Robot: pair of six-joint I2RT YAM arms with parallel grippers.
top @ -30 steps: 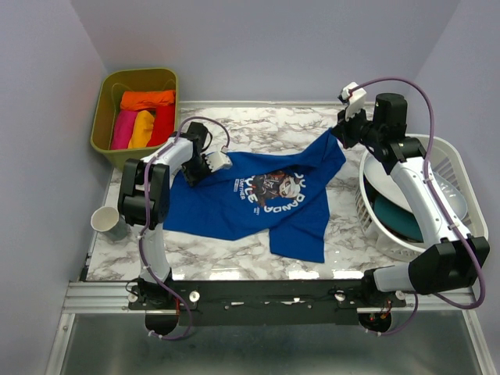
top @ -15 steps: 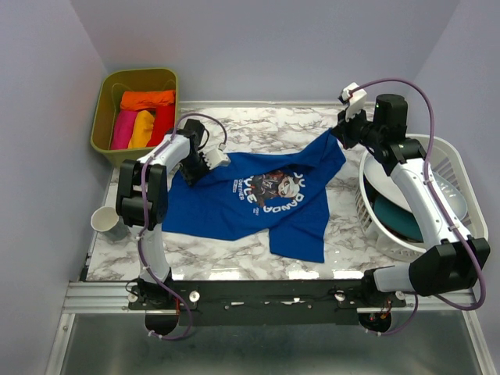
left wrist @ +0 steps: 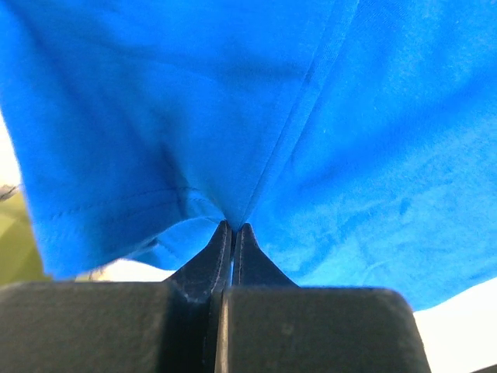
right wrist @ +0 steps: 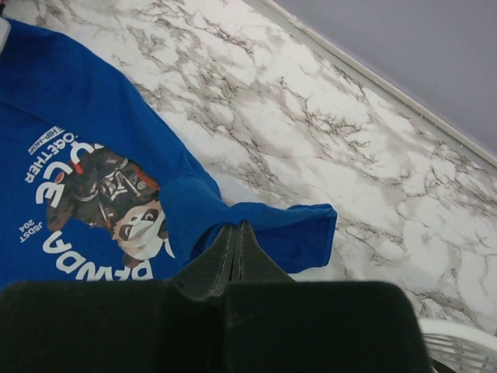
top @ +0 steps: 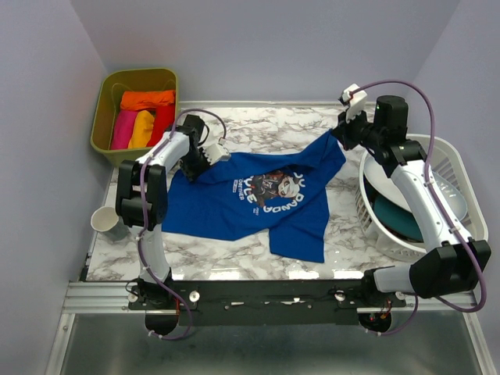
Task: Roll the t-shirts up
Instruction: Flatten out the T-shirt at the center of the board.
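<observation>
Blue t-shirt is lying spread out on the marble counter, a bit rumpled, with its near corner folding over toward the front edge. Both arms are gripping it at the far side.

The left gripper is sitting at the shirt's far-left part. In the left wrist view its jaws are pressed together on a pinch of blue cloth, and the fabric is puckering right at the tips.

The right gripper is pinching the far-right corner. In the right wrist view the jaws are closing tight on a fold of the shirt next to a sleeve.

The chest print is showing a dark cartoon figure with white lettering curving around it. It's facing up toward the camera, but I'm only making out something like "TOGETHER" in small letters. The bigger words I can't read for sure.

Off the far-left corner, a green bin is holding rolled shirts: orange, pink, yellow and red. A white basket is sitting on the right, and a paper cup is standing at the left edge.
</observation>
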